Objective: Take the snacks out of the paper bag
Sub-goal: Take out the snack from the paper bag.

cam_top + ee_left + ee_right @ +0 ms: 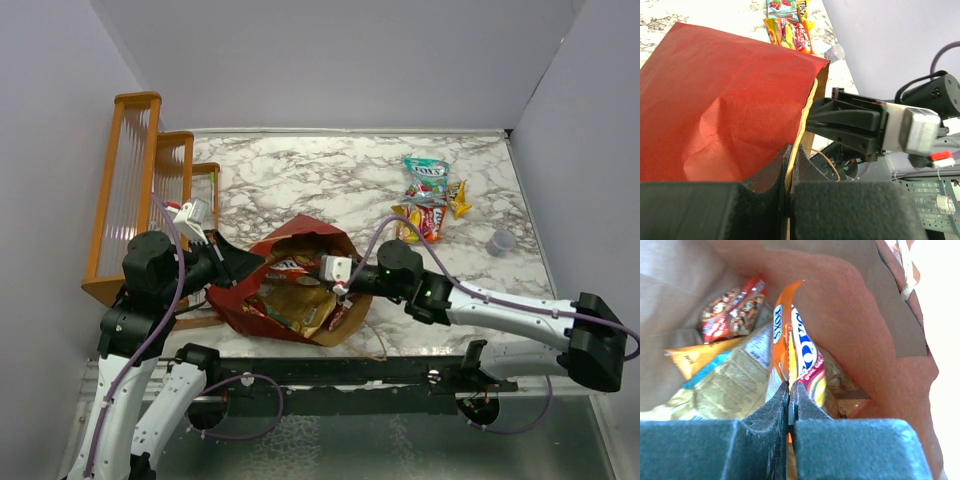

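Pinching an orange packet (800, 347) by its top edge, your right end effector (789, 387) is fully closed inside the bag (865, 315). Your left end effector (788, 152) is clamped tight on the bag's rim. Only the right wrist view shows that grip, with a red packet (735, 305) deeper inside; the top view shows the whole bag on the desk (300, 180), other snacks (428, 195) well apart at far right.

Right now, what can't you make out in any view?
- Bottom of the paper bag: right wrist view, cut off by the right gripper; overhead, hidden by snack packets.
- Orange packet's lower half: behind the gripper.
- Bag's inside, left wrist view: red wall blocks it.
- Small grey thing: too small.
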Robot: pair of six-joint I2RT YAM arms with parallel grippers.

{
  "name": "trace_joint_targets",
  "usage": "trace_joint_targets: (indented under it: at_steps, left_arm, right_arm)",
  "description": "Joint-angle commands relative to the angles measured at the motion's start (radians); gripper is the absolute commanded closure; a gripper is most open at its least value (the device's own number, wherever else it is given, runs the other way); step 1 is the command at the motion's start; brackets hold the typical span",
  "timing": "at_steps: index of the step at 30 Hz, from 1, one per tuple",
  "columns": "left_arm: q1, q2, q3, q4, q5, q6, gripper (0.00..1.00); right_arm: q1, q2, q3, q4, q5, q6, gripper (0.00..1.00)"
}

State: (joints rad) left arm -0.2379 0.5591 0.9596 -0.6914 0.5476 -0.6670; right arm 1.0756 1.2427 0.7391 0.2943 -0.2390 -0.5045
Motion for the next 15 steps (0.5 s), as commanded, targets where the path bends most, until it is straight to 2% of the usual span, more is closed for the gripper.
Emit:
trace_joint_targets:
  at_steps: [1, 7, 15]
  left_arm:
    - [-0.003, -0.014, 0.004, -0.021, -0.033, -0.011, 1.00]
    - [-0.003, -0.009, -0.016, -0.007, -0.035, -0.013, 1.00]
    - [-0.003, -0.007, -0.025, -0.009, -0.038, -0.010, 1.00]
  right_arm:
    - [0.009, -0.136, -0.013, -0.077, -0.155, 0.041, 0.99]
    - [0.009, -0.341, -0.037, -0.192, -0.173, -0.010, 0.99]
    - [0.009, -0.520, 0.033, -0.272, -0.041, -0.044, 0.99]
